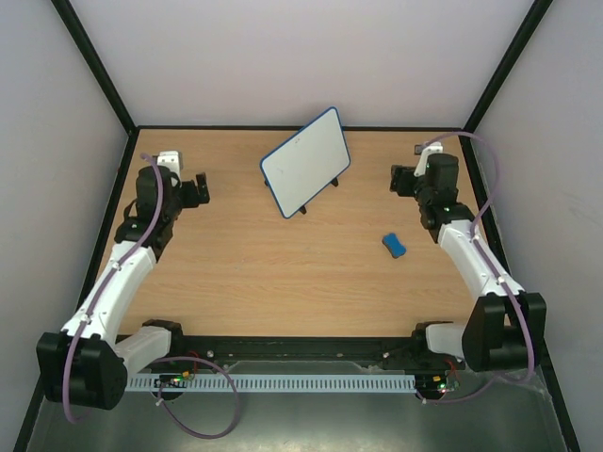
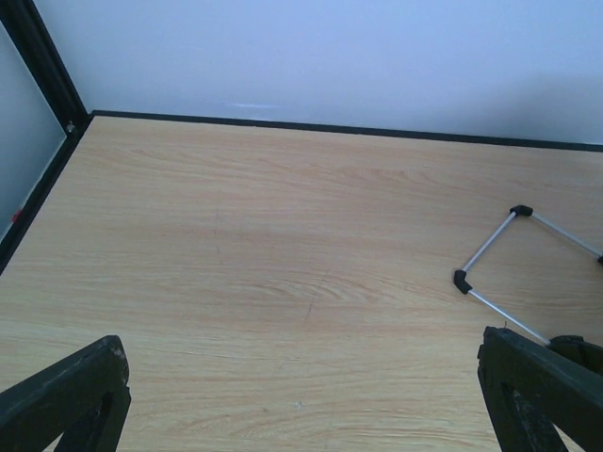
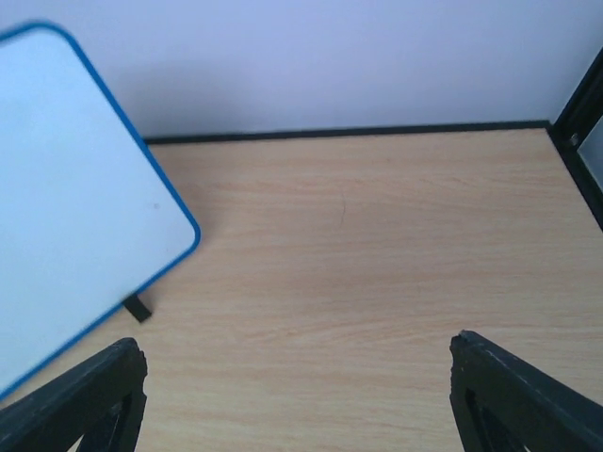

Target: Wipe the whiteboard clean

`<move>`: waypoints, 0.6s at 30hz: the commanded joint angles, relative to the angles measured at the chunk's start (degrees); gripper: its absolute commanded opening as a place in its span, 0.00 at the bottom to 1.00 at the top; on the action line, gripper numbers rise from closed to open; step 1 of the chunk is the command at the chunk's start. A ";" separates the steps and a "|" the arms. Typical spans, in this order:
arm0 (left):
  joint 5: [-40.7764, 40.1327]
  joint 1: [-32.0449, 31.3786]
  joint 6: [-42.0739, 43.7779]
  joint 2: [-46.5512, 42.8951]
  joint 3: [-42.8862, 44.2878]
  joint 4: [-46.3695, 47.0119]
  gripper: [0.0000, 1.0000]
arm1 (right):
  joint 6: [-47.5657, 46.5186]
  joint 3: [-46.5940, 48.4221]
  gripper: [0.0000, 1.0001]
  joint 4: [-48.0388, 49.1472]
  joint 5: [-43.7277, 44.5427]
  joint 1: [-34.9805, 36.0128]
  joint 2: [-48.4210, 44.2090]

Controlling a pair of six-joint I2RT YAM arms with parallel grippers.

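The whiteboard (image 1: 306, 160), white with a thin blue frame, stands tilted on black feet at the back middle of the table. Its face looks clean apart from a tiny speck. A small blue eraser block (image 1: 394, 246) lies on the table to its right and nearer to me. My left gripper (image 1: 196, 191) is open and empty, left of the board and apart from it. My right gripper (image 1: 403, 180) is open and empty, right of the board and behind the eraser. The right wrist view shows the board's corner (image 3: 75, 207) at left, beyond my open right gripper (image 3: 297, 405).
In the left wrist view, my open left gripper (image 2: 301, 414) is over bare wood, with a thin metal stand frame with black corners (image 2: 490, 247) at right. Black cage posts and white walls close in the table (image 1: 283, 273) on three sides.
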 commanded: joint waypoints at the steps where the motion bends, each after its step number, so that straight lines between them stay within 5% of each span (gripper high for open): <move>1: -1.34 0.37 0.93 -0.54 -3.17 4.77 1.00 | 5.11 -0.92 0.84 8.51 3.44 -0.11 -3.98; 18: -0.76 0.37 0.62 -2.11 -4.96 5.93 1.00 | 4.60 -2.72 0.83 8.35 0.91 -0.12 -6.33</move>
